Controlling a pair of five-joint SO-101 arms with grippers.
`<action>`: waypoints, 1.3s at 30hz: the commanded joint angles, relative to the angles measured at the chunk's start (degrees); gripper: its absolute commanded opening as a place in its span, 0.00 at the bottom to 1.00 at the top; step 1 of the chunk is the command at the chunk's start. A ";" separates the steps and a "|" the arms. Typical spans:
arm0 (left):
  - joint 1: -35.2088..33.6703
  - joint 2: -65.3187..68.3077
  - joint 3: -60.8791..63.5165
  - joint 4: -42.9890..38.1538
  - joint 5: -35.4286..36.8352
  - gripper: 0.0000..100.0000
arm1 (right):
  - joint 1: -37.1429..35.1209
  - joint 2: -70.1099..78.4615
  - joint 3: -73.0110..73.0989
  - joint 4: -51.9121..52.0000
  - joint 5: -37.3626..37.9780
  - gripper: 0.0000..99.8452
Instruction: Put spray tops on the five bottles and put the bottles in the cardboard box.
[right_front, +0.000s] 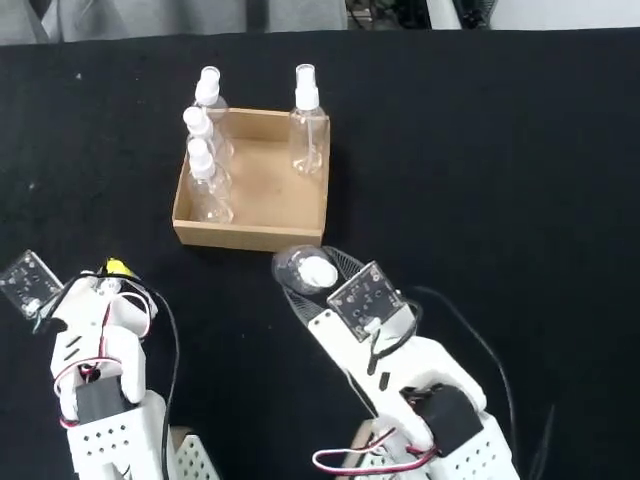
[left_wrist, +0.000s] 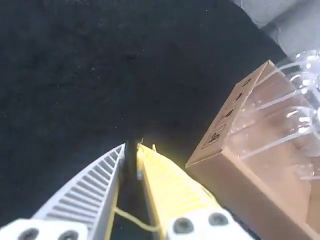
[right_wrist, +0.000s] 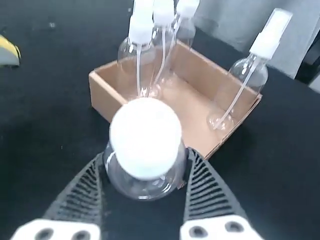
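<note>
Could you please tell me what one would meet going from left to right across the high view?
Left pincer → row of three bottles along the left wall of the cardboard box → single bottle at the box's far right corner.

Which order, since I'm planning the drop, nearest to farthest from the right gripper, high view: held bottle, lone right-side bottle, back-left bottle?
1. Held bottle, in the right gripper.
2. Lone right-side bottle, far right in box.
3. Back-left bottle, far left corner.
</note>
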 joint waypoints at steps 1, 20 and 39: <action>-0.04 -0.79 1.19 -1.23 -2.46 0.03 | 1.23 -5.93 -5.41 0.18 0.79 0.01; -0.04 -0.79 1.45 -1.23 -4.75 0.03 | 1.32 22.55 -21.58 -6.33 0.70 0.01; 0.04 -0.79 1.45 -1.23 -4.75 0.03 | 1.32 46.20 -38.37 -6.42 0.35 0.01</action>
